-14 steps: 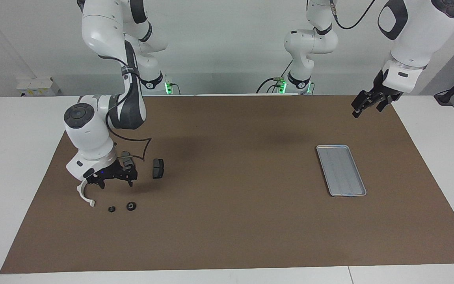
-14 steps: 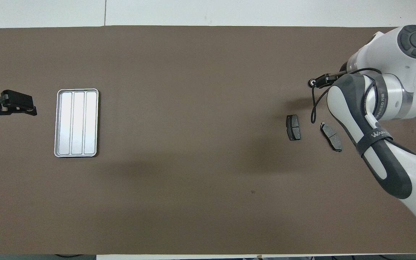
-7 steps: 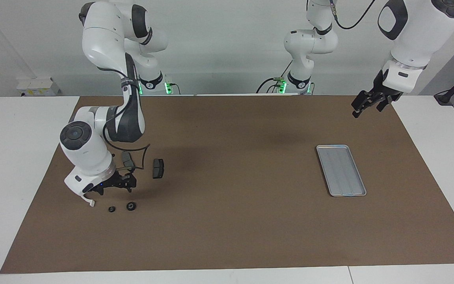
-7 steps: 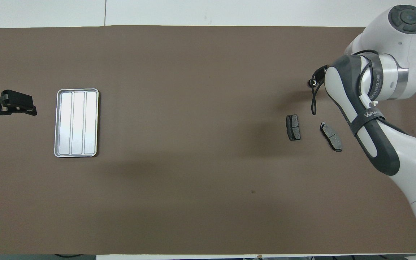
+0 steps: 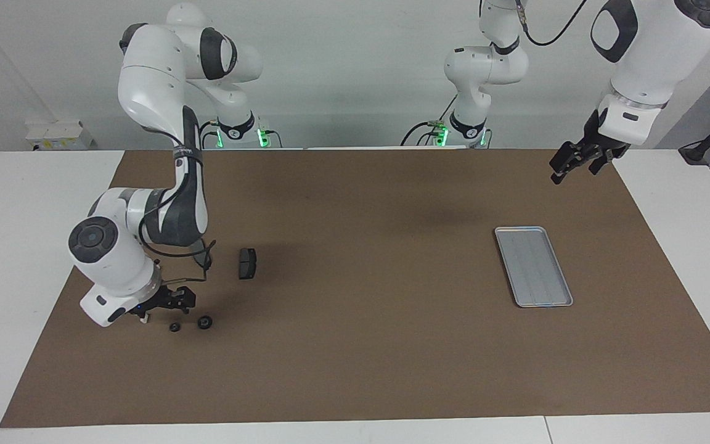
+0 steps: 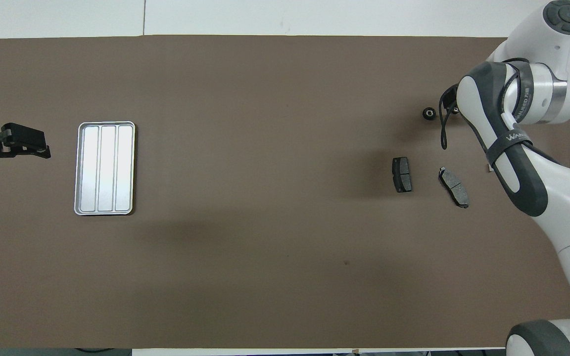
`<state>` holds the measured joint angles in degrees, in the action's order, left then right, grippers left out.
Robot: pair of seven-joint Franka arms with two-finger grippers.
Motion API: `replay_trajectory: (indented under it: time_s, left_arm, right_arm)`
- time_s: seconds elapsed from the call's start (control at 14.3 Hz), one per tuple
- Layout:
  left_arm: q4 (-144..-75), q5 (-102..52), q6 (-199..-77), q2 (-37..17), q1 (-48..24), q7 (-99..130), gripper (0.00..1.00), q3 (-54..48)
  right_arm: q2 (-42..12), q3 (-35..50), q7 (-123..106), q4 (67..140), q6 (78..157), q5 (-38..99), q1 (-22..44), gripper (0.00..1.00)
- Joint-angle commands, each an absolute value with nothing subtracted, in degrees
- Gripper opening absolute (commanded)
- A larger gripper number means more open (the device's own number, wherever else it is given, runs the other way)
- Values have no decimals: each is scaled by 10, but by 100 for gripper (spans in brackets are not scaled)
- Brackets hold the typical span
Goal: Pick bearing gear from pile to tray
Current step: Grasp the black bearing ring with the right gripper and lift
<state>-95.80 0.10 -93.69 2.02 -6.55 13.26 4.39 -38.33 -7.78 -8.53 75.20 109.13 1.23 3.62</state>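
1. Right gripper (image 5: 167, 303) sits low over the pile's two bearing gears (image 5: 190, 324); its fingers are open.
2. Could nudge one away, coming in off-centre.
3. Left gripper (image 5: 572, 161) waits at the tray's (image 5: 533, 266) 12 o'clock, fingers open.

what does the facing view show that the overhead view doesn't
Only the facing view shows the right tool low over the pile, both small black round pieces and the arms' bases.

Only the overhead view shows the second brake pad in full, where the facing view has the right arm covering most of it, and the tray's three lanes.

Both show the tray toward the left arm's end, one brake pad, one round piece and the waiting left tool held over the mat's edge.
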Motion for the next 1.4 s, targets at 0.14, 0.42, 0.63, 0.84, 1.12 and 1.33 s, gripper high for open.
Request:
replay_trajectory:
  time_s: [0.14,0.42,0.63,0.84,1.12,1.33]
  left_arm:
    - [-972,-8,-933,34,-60,128,100,40]
    - [-972,-8,-933,34,-60,128,100,40]
    - [-972,-8,-933,34,-60,128,100,40]
    - [-972,-8,-933,34,-60,128,100,40]
    - [-972,-8,-933,34,-60,128,100,40]
    - [-972,-8,-933,34,-61,128,100,40]
  right_arm:
    - [-398,-71,-74,729,1082,35,46,100]
    - [-410,-71,-45,732,1099,32,63,100]
    - [-409,-71,-43,733,1106,38,63,100]
    - [-405,-71,-42,747,1141,40,65,100]
    - [-406,-70,-13,753,1144,40,74,100]
    - [-406,-70,-13,790,1188,40,76,100]
